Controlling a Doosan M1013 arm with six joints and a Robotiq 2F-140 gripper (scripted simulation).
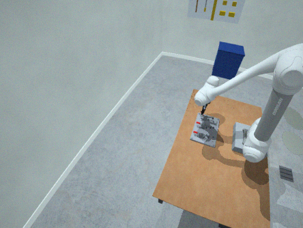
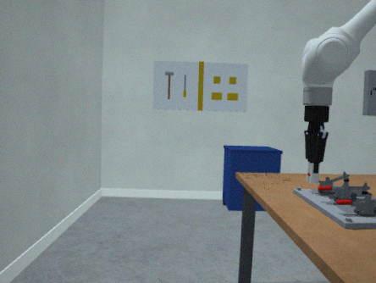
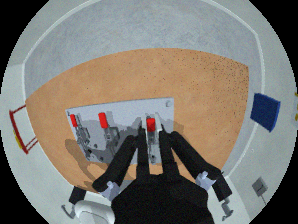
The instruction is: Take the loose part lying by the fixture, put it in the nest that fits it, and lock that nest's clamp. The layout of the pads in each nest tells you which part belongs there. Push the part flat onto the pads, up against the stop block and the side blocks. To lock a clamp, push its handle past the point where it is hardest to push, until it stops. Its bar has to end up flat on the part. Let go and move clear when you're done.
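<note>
Two red handles show in the top view, the middle handle [image 1: 198, 123] [image 2: 324, 188] [image 3: 103, 120] and the outer handle [image 1: 195, 132] [image 2: 344, 202] [image 3: 73, 120], both on the fixture [image 1: 212, 145] [image 2: 315, 202] [image 3: 132, 107]. The claw [image 1: 202, 112] [image 2: 313, 180] [image 3: 150, 120] reaches down at the fixture's other end. No loose part can be made out beside the fixture on the tabletop [image 1: 184, 171] [image 2: 271, 192] [image 3: 200, 80].

In the exterior view the claw points straight down at the fixture's far end, its fingers close together. The near handle [image 2: 308, 174] [image 3: 151, 125] shows as a red spot against the fingertips, higher than the other two.

In the wrist view the near handle lies between the fingertips. The claw is nearly closed, with the handle in its narrow gap; I cannot tell whether it is pinched or only straddled. The part itself cannot be picked out; perhaps it is already in the nest below the claw, though the fingers and clamp crowd that spot.

The step in hand looks like working this clamp. The handle should feel stiff and swing about its pivot, so it is best taken near its red end, for leverage. Resistance should rise, then give way past centre. The part is probably rigid and could slide off its blocks if the bar lands unevenly.
</note>
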